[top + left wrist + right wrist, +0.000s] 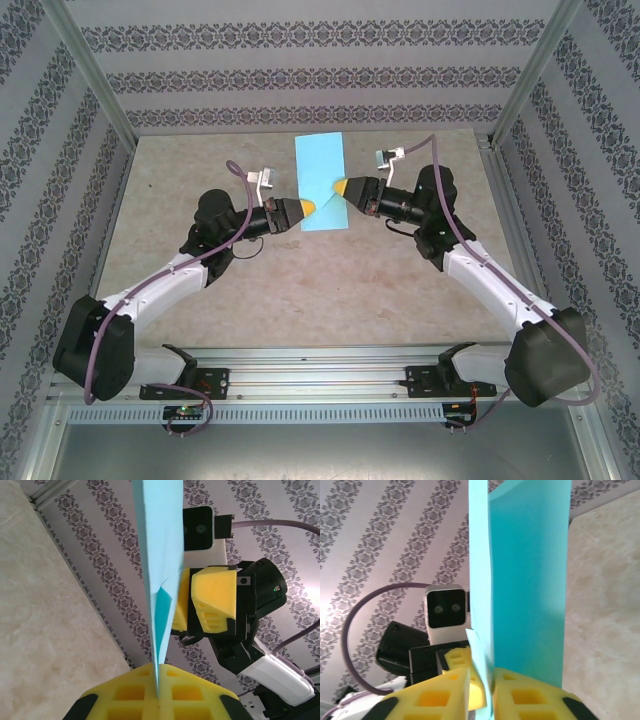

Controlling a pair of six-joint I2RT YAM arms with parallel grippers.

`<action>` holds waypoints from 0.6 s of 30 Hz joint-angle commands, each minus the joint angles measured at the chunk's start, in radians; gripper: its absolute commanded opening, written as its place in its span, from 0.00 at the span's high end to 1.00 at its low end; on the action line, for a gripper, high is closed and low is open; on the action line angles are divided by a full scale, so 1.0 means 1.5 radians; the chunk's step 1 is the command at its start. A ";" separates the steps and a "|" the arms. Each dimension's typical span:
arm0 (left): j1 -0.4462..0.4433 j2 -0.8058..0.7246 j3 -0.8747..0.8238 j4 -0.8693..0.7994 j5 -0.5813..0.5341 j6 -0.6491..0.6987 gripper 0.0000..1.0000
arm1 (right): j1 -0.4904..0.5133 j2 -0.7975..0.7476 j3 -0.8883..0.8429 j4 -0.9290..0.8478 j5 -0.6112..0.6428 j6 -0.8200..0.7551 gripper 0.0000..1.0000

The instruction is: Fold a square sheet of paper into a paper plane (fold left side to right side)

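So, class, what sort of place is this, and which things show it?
Likely a robot test cell: left arm and right arm bolted to a metal rail, patterned backdrop walls all round, blue paper between them.

legible text: none on any surface.
square sheet of paper (320, 185): plain turquoise faces, no print or marks.
wall covering (300, 80): ornamental stripe pattern at 9, 12 and 3 o'clock in the top view; decoration only, no characters.
camera housing (446, 609): white body with a black face; no readable brand or label.
base rail (320, 385): at 6 o'clock in the top view; any markings on the fittings are too small to read.
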 commanded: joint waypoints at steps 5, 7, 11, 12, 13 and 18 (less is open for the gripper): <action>-0.109 -0.040 0.166 -0.625 -0.365 0.402 1.00 | -0.071 -0.098 0.041 -0.436 0.252 -0.244 0.65; -0.148 0.000 0.213 -0.747 -0.498 0.441 1.00 | -0.079 -0.115 0.065 -0.570 0.390 -0.303 0.62; -0.225 0.104 0.301 -0.936 -0.740 0.437 1.00 | -0.110 -0.147 0.062 -0.667 0.521 -0.344 0.59; -0.247 0.141 0.332 -0.990 -0.801 0.425 1.00 | -0.117 -0.157 0.053 -0.674 0.539 -0.348 0.59; -0.265 0.177 0.362 -1.039 -0.854 0.411 1.00 | -0.125 -0.165 0.046 -0.678 0.553 -0.349 0.59; -0.329 0.342 0.496 -1.218 -0.983 0.340 1.00 | -0.163 -0.186 0.017 -0.690 0.563 -0.358 0.58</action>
